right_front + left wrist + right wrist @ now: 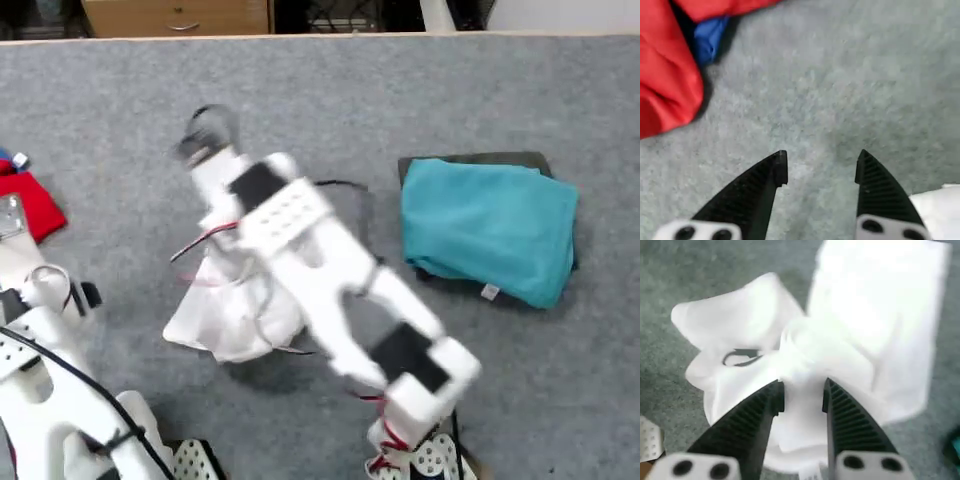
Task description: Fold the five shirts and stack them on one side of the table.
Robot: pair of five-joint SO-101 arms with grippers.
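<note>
High view first: where do the shirts lie?

A white shirt (235, 315) sits bunched in a heap left of the middle of the grey table (400, 90), partly under the right arm (330, 270), which stretches from the near edge towards the far left. On the right side a teal shirt (485, 225) lies folded on top of a dark shirt (470, 160), whose edges show along the far and near sides of the teal one.

And at the left edge?

A red shirt (30, 200) lies crumpled there, with a small piece of a blue shirt (707, 37) tucked against it. The left arm (50, 340) stands at the near left corner, close to the red shirt and well apart from the white one.

What does the right wrist view say about the right end effector (802, 390)?

Its two black fingers are part open, above the white shirt. The cloth lies past the tips and spreads in loose folds on both sides, with grey table beyond it.

And the left end effector (822, 167)?

In the left wrist view its fingers stand well apart with nothing between them, above bare grey table. The red shirt and the blue piece lie beyond the tips and off to one side, not touching them.

Anything past the table?

A wooden drawer unit (180, 15) shows beyond the far edge.
</note>
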